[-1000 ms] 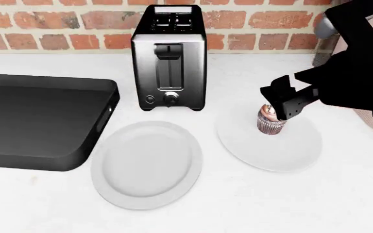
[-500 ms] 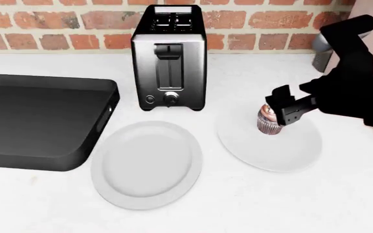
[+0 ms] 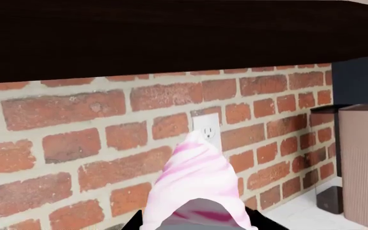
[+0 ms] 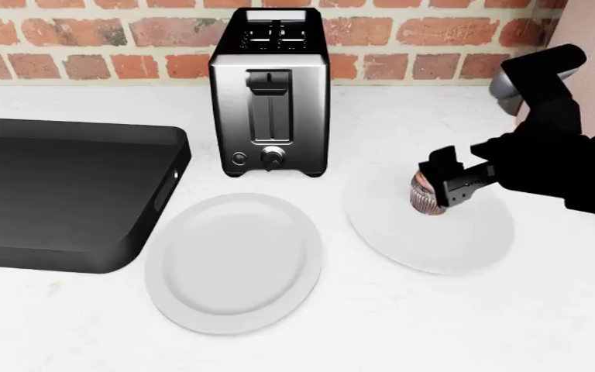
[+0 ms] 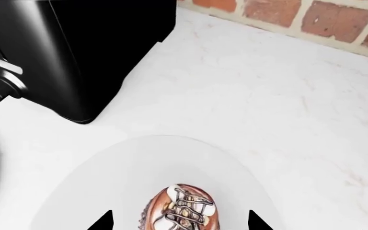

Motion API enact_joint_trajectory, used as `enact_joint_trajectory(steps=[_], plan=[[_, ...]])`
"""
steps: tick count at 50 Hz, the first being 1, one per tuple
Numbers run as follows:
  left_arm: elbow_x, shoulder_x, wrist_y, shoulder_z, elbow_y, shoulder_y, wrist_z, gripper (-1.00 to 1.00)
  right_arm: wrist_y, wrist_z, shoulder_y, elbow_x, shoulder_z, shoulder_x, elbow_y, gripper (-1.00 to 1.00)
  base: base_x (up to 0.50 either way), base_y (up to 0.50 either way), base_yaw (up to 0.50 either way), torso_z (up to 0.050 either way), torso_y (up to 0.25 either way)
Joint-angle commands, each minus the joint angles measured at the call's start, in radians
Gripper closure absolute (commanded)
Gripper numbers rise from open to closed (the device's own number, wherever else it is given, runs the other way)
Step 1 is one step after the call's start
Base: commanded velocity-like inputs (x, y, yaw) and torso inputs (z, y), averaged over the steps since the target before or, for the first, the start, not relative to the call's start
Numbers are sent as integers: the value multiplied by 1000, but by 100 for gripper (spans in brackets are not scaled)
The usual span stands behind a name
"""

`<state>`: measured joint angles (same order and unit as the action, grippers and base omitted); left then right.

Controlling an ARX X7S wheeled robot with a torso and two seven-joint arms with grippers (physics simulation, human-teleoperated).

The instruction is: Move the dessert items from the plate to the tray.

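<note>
The chocolate cupcake (image 4: 424, 198) stands on the right white plate (image 4: 463, 242). My right gripper (image 4: 448, 187) is open, with a finger on each side of the cupcake and a gap at both sides. In the right wrist view the cupcake (image 5: 180, 213) sits between the two fingertips (image 5: 102, 223) on the plate (image 5: 101, 182). My left gripper (image 3: 197, 226) is out of the head view. In the left wrist view it is shut on the pink-and-white ice cream (image 3: 197, 182), held up before a brick wall. The black tray (image 4: 49, 194) lies at the left, with nothing in it.
A black and silver toaster (image 4: 269, 93) stands between the tray and the cupcake plate, and shows in the right wrist view (image 5: 63, 48). A second white plate (image 4: 233, 263) lies in front of it. The brick wall has a socket (image 3: 206, 128), and a beige appliance (image 3: 363, 163) stands at the right.
My right gripper has come down and a little nearer, so its open fingers now sit lower around the cupcake. The cupcake, plates and tray have not moved.
</note>
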<state>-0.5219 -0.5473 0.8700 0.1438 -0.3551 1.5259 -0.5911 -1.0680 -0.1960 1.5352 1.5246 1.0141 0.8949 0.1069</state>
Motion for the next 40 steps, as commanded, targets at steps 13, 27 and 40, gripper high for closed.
enact_joint_trajectory(steps=[13,27,40], plan=[[-15,-2,8,0,6,-16,11,100,53,17,-60,-12,1,6,9,-100,0,0,0,0,1],[-16,-4,0,3,-3,-23,7,100,67,14,-84,-7,1,11,4,-100,0,0,0,0,0],[-20,-5,0,4,-2,-26,7,100,75,9,-99,-1,-1,15,0,-100,0,0,0,0,0]])
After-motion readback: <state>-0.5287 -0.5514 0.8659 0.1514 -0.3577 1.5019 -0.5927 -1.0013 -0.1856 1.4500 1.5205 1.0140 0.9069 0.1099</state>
